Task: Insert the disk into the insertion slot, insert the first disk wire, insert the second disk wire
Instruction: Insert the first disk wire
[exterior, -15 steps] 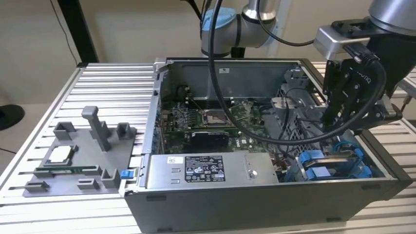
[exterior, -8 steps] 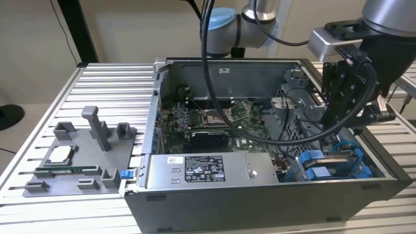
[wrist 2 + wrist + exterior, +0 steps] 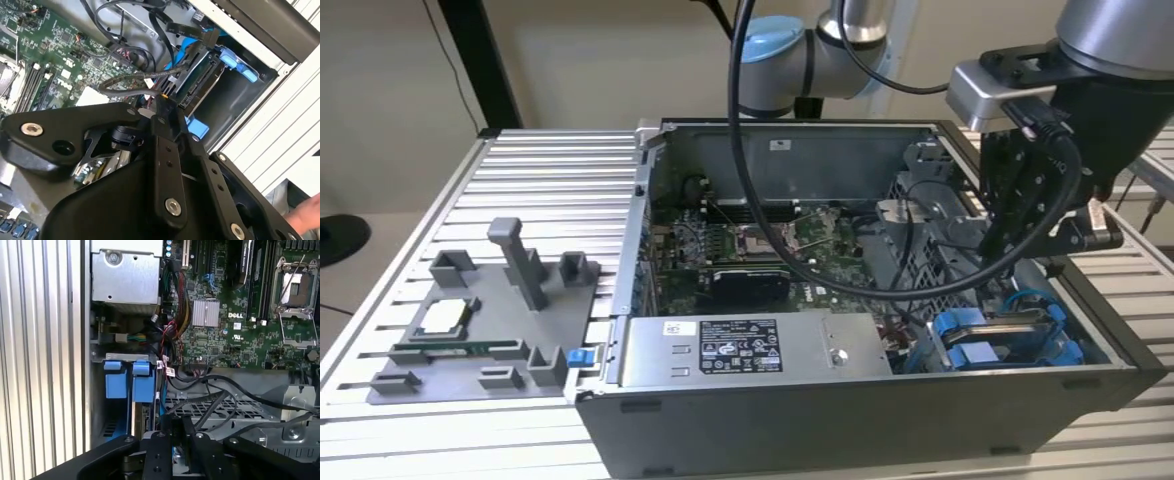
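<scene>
The disk (image 3: 1017, 320), silver in its blue carrier (image 3: 127, 382), sits inside the insertion slot (image 3: 1074, 345) at the case's front corner, on the exterior view's right. In the second wrist view the disk (image 3: 202, 82) stands on edge in the grey bay (image 3: 240, 95), its connector side facing my gripper. My gripper (image 3: 1003, 258) hangs just above the bay. Its black fingers (image 3: 161, 130) are closed on the end of a grey braided disk wire (image 3: 130, 80), a short way from the disk's connectors. A black wire plug (image 3: 209, 36) and a blue cable (image 3: 182, 50) lie beside the disk.
The open computer case holds a green motherboard (image 3: 747, 250), a grey power-supply box (image 3: 734, 350) and loose cables (image 3: 220, 390). A grey fixture plate (image 3: 467, 320) lies on the ribbed table at the exterior view's left. A person's hand (image 3: 305, 215) shows beside the case.
</scene>
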Tool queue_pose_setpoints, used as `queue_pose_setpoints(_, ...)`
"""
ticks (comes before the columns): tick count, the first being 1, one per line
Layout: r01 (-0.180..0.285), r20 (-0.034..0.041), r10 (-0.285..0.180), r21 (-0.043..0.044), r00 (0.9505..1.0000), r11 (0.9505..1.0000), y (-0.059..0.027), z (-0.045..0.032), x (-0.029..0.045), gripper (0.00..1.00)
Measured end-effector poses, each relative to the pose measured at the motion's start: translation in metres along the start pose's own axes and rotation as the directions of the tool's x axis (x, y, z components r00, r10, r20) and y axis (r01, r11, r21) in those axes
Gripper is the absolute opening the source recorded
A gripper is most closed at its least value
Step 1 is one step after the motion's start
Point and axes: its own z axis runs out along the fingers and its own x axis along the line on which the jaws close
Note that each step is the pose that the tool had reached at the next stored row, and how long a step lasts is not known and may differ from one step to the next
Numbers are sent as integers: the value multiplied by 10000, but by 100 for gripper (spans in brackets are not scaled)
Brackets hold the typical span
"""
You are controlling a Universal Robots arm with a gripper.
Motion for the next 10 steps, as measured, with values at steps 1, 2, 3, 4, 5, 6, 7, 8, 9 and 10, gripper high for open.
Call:
queue_pose_setpoints(1, -1, 0, 1, 0, 10000, 10000, 1, 0, 0, 0)
queue_pose_setpoints(2, -1, 0, 1, 0, 10000, 10000, 1, 1, 1, 0)
queue_pose_setpoints(3, -1, 0, 1, 0, 10000, 10000, 1, 1, 1, 0)
queue_pose_setpoints(4, -1, 0, 1, 0, 10000, 10000, 1, 1, 1, 0)
queue_pose_setpoints(5, -1, -1, 1, 0, 10000, 10000, 1, 1, 1, 0)
queue_pose_setpoints(6, -1, -1, 1, 0, 10000, 10000, 1, 1, 1, 0)
queue_pose_setpoints(7, -1, 0, 1, 0, 10000, 10000, 1, 3, 1, 0)
queue_pose_setpoints(8, -2, 1, 2, 1, 10000, 10000, 1, 7, 1, 0)
queue_pose_setpoints(9, -2, 3, 2, 0, 10000, 10000, -3, 12, 4, 0)
queue_pose_setpoints(10, -2, -1, 2, 0, 10000, 10000, -12, 16, 9, 0)
